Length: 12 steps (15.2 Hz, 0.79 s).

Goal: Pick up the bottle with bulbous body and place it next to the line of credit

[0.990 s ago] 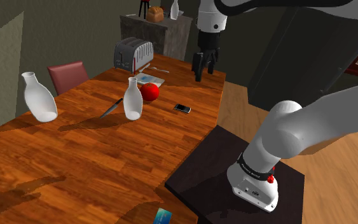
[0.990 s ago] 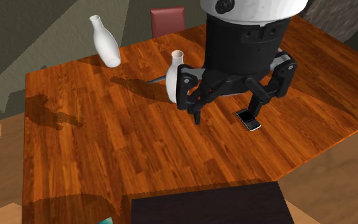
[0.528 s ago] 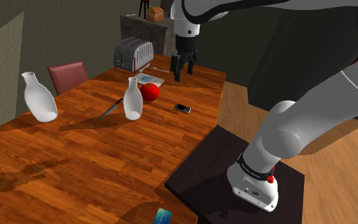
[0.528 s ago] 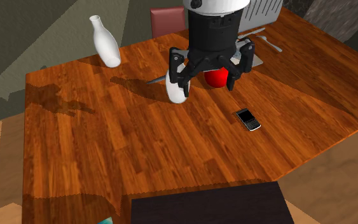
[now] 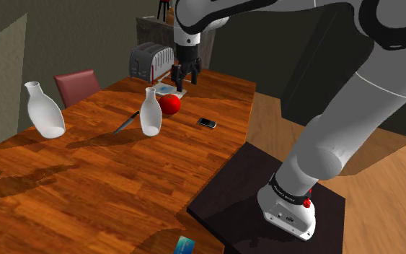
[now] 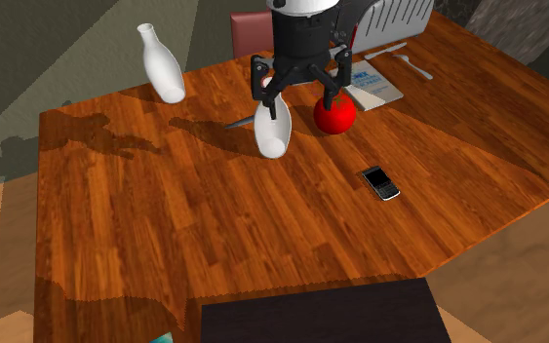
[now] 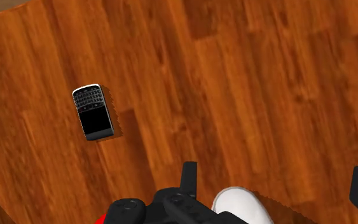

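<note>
Second exterior view: the white, narrow-necked, round-bellied bottle (image 6: 274,132) stands upright below the tool (image 6: 298,99), jaws spread apart.

White bottle (image 6: 273,136), red sphere (image 6: 334,117), black phone (image 6: 380,182) (table (image 6: 165,244) reddish-brown wood grain)

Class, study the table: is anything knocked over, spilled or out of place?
Nothing stands out. The nearer white bottle and the farther white bottle stand upright; the phone and knife lie flat on the table.
</note>
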Motion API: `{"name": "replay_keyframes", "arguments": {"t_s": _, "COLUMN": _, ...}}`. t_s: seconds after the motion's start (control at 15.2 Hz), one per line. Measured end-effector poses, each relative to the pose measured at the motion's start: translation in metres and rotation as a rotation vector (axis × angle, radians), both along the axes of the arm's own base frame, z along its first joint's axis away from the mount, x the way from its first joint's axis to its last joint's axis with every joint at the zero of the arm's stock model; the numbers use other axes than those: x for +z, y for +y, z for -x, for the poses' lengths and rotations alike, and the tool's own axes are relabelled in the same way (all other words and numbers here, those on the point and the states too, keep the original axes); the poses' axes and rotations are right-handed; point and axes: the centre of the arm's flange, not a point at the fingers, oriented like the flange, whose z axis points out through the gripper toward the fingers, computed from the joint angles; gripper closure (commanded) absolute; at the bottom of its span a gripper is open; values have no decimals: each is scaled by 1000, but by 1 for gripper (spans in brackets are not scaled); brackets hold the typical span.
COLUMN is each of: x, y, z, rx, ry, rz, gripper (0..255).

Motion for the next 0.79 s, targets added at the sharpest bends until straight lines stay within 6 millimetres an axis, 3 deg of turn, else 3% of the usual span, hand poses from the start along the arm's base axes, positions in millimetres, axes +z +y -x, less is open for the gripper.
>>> {"name": "replay_keyframes", "arguments": {"t_s": 0.79, "x": -62, "y": 20, "z": -148, "rx": 54, "ry": -17, "rz": -16, "gripper": 0}}
